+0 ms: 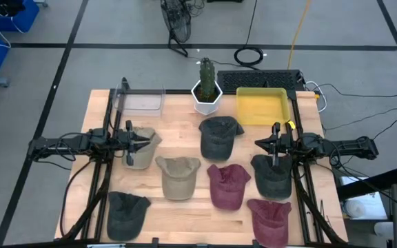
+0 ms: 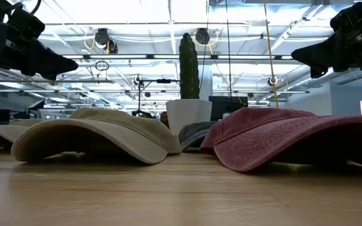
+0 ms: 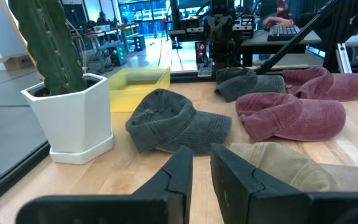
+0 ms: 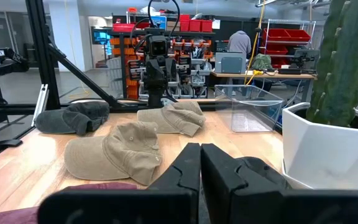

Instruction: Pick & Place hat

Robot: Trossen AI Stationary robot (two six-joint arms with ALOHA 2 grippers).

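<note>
overall, the wooden table [image 1: 185, 220] is crowded: seven caps spread over its middle and near half, leaving bare wood mainly at the middle of the near edge. the yellow tray [image 1: 261, 106] sits at the far right corner, just beside the pot. left gripper [image 1: 145, 142] hovers over the tan cap [image 1: 139, 146] at the left side, fingers slightly parted, holding nothing (a narrow gap shows in its wrist view). right gripper [image 1: 262, 144] is shut and empty, above the dark cap [image 1: 271, 175] at the right side. caps are soft, washed cotton: two tan, two maroon [image 1: 227, 184], three dark grey [image 1: 219, 135]. another tan cap [image 1: 178, 176] lies centrally, brim toward the near edge
</note>
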